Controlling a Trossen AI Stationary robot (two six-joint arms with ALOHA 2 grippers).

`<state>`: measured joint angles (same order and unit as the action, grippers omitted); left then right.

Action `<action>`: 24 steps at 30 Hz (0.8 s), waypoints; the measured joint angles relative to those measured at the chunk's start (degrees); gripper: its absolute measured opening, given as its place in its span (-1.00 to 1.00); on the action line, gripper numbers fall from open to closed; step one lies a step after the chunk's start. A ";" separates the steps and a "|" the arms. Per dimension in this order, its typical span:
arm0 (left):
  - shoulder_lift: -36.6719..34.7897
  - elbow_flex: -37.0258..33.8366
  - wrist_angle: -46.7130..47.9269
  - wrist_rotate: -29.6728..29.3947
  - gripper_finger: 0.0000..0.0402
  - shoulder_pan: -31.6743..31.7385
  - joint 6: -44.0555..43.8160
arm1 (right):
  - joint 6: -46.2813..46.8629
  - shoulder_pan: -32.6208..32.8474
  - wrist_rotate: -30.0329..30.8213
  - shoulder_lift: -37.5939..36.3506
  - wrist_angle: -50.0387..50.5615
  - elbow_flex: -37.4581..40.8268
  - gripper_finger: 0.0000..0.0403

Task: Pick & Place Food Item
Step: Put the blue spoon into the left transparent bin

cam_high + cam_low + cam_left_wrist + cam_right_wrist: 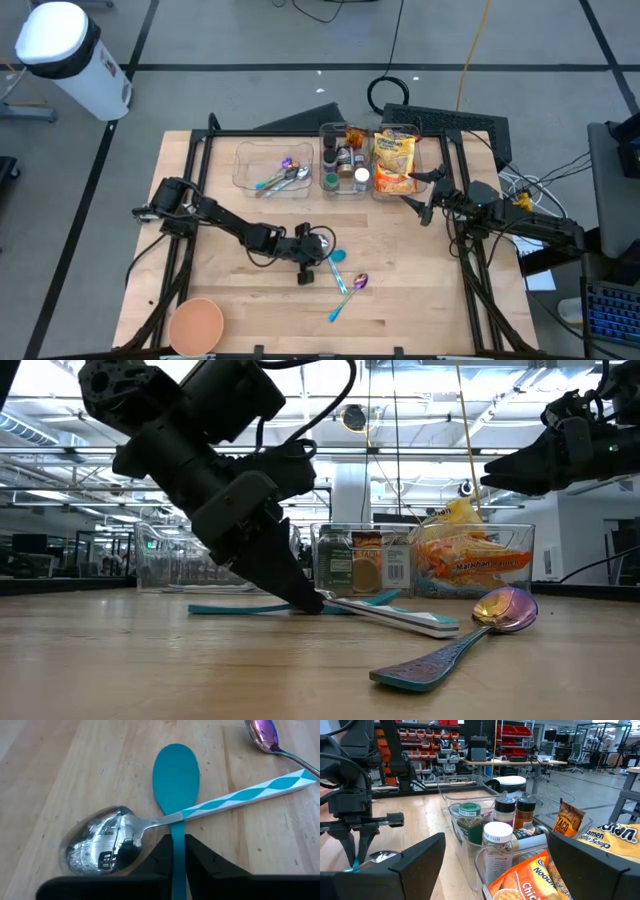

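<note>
the left gripper [318, 250] is down at the middle of the desk [420, 290], its jaws pinching the thin handle of the teal spoon [175, 775]. in the left wrist view that handle runs straight between the 2 dark fingers [205, 870], so the grip looks centred, and i'd guess it was taken low on the handle because the bowl end is pinned. the silver spoon [102, 842], with its white-and-teal patterned handle, lies across the teal one just below its bowl, the 2 touching. lifting the teal spoon will likely drag or tip the silver one.

a little to the right and nearer lies the iridescent spoon [360, 282], apart from the crossed pair. an orange bowl [195, 325] sits at the near left corner.

the food itself is at the far edge: 3 clear bins in a row, the left bin [272, 168] with more cutlery, the middle bin [343, 160] with spice jars [496, 837], the right bin [398, 160] holding snack bags [394, 162]. the right gripper [428, 195] hovers just right of that last bin, jaws spread wide, empty, pointed at the packets. judging from this, no food item is yet in hand; the left arm is busy with cutlery instead.
</note>
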<state>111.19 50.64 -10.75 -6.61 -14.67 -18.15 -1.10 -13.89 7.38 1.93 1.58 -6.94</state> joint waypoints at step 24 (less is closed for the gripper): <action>-12.36 2.06 8.07 -5.38 -0.88 -2.16 2.78 | 0.00 0.00 0.00 0.04 0.07 -0.01 0.73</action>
<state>98.83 52.71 -2.68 -11.99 -16.83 -15.38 -1.10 -13.89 7.38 1.97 1.65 -6.95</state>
